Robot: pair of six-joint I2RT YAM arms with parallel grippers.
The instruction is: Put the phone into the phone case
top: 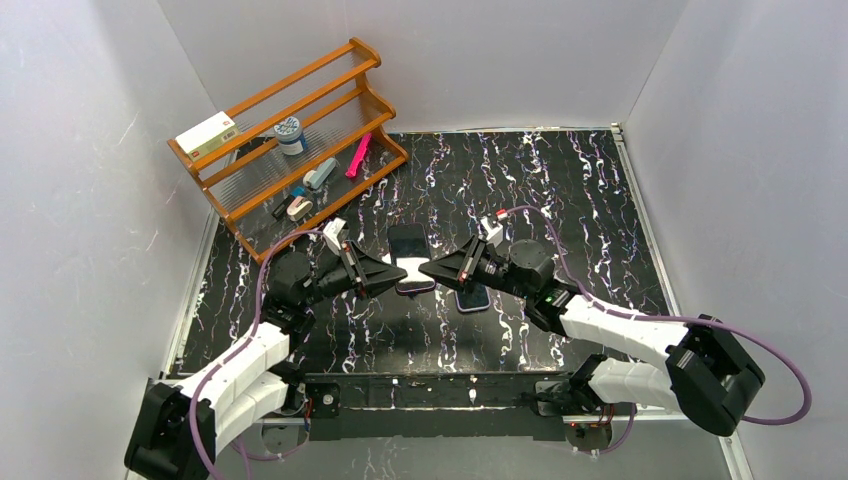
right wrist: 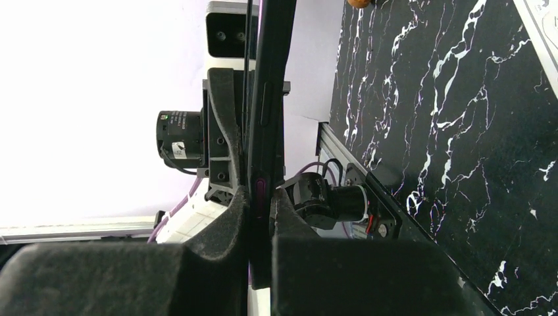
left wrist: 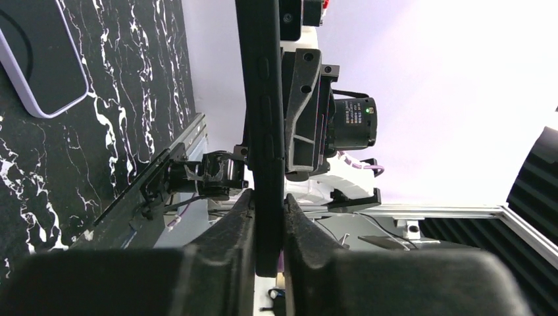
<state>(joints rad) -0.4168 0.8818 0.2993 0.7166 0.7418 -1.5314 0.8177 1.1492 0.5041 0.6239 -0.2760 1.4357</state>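
Both left pincer (left wrist: 268,197) and right pincer (right wrist: 260,194) clamp one thin dark slab (left wrist: 262,99), phone or case unclear, above the black marbled bench (top: 560,200); unequal pulls could wrench it loose

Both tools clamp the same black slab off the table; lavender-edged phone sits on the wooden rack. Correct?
One error: the lavender-edged phone lies flat on the marbled table, not on the wooden rack. The left wrist view shows it. The rest holds: left tool and right tool both clamp the same black slab.
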